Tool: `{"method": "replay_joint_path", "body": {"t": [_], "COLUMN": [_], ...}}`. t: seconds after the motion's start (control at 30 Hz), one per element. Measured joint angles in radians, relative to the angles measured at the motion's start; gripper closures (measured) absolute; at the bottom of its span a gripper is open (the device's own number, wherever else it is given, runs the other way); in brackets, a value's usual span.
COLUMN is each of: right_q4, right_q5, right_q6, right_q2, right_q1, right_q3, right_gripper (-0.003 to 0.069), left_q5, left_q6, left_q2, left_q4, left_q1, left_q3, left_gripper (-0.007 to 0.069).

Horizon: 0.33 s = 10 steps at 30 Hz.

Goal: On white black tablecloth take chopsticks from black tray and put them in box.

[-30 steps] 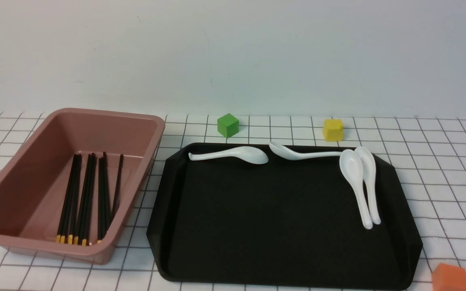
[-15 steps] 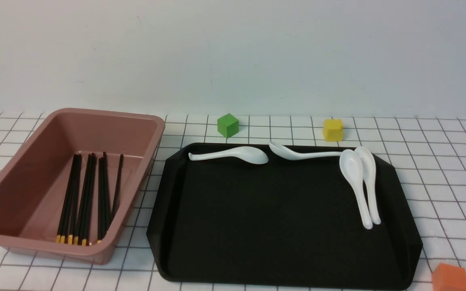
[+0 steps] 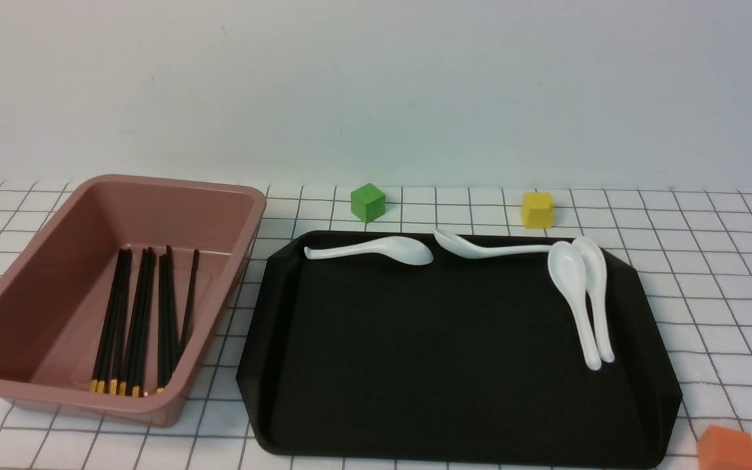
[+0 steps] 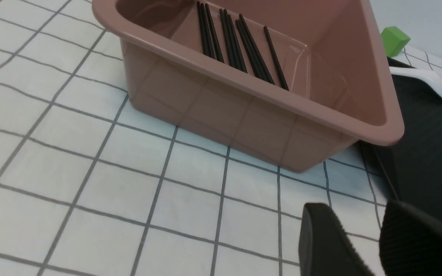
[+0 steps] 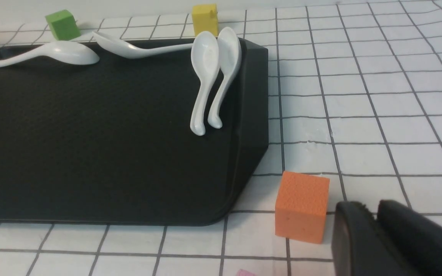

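Several black chopsticks (image 3: pixel 141 320) with yellow-banded ends lie side by side in the pink box (image 3: pixel 154 215) at the left of the checked tablecloth (image 3: pixel 709 294). To its right, the black tray (image 3: pixel 448 365) holds only white spoons. In the left wrist view my left gripper (image 4: pixel 359 214) hovers open and empty over the cloth, near a corner of the box (image 4: pixel 225 107) with the chopsticks (image 4: pixel 240 50) inside. My right gripper (image 5: pixel 372 209) has its fingers almost together, empty, beside the tray's (image 5: pixel 90 153) near right corner. Neither gripper shows in the front view.
Several white spoons (image 3: pixel 575 287) lie along the tray's far and right sides. A green cube (image 3: pixel 367 202) and a yellow cube (image 3: pixel 537 209) sit behind the tray. An orange cube (image 5: pixel 301 207) stands just beside my right gripper.
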State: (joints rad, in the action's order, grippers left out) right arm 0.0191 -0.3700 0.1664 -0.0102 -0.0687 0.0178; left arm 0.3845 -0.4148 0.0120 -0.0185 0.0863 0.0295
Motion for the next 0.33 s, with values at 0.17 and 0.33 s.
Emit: {"method": "replay_joint_path", "body": {"t": [0.17,0.33], "right_q4": [0.001,0.000], "right_q5": [0.000,0.000], "right_q6": [0.000,0.000], "right_q2": [0.000,0.000], "right_q1": [0.000,0.000], "right_q3": [0.000,0.000], "right_gripper": [0.0549,0.0541], "left_q5": [0.000,0.000], "left_q6": [0.000,0.000], "left_q2": [0.000,0.000], "left_q4": [0.000,0.000], "left_q1": [0.000,0.000], "left_q3": [0.000,0.000], "left_gripper": [0.0386,0.0386]}}
